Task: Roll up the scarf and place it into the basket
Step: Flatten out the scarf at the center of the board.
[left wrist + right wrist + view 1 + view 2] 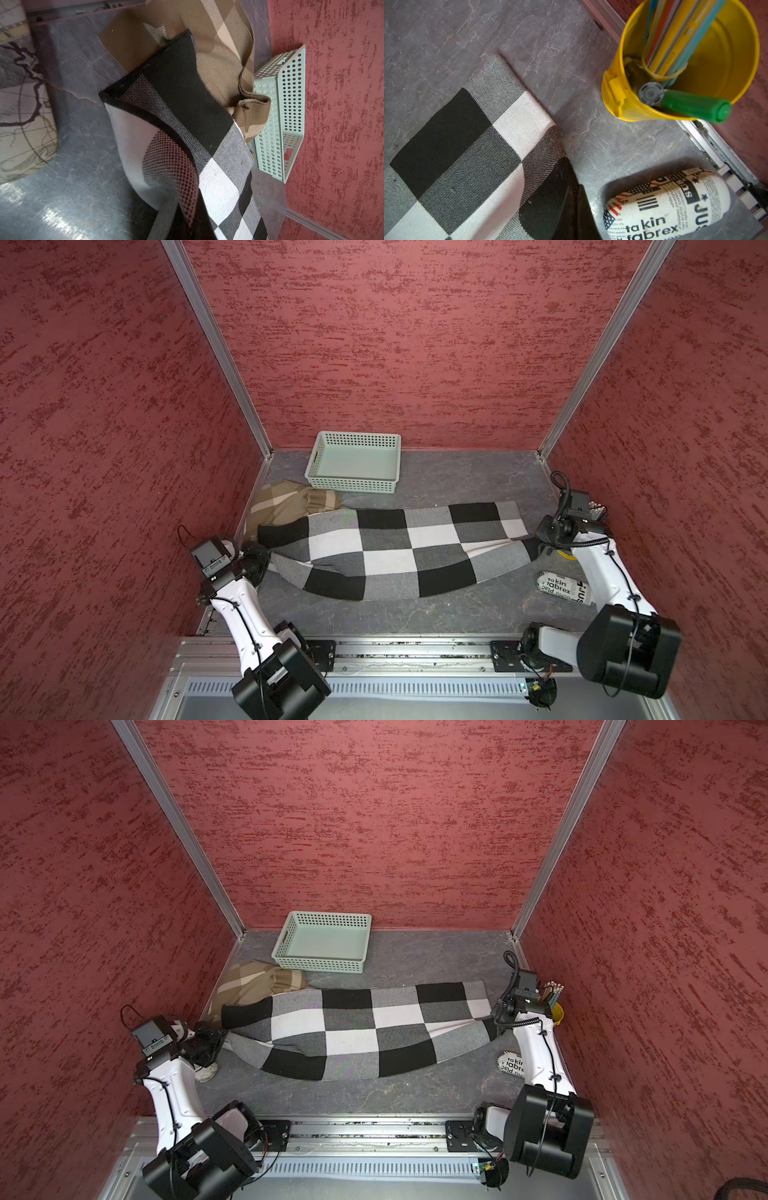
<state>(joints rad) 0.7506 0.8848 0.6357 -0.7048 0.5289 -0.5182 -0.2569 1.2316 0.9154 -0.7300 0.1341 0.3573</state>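
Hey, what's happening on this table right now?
Two robot arms are working on a black, white and grey checked scarf. The left pincer is shut on one end and the right pincer on the other, so it lies stretched across the table between them, not yet rolled. The mint-green basket at the back holds nothing. A tan plaid cloth lies partly under the scarf's left end.
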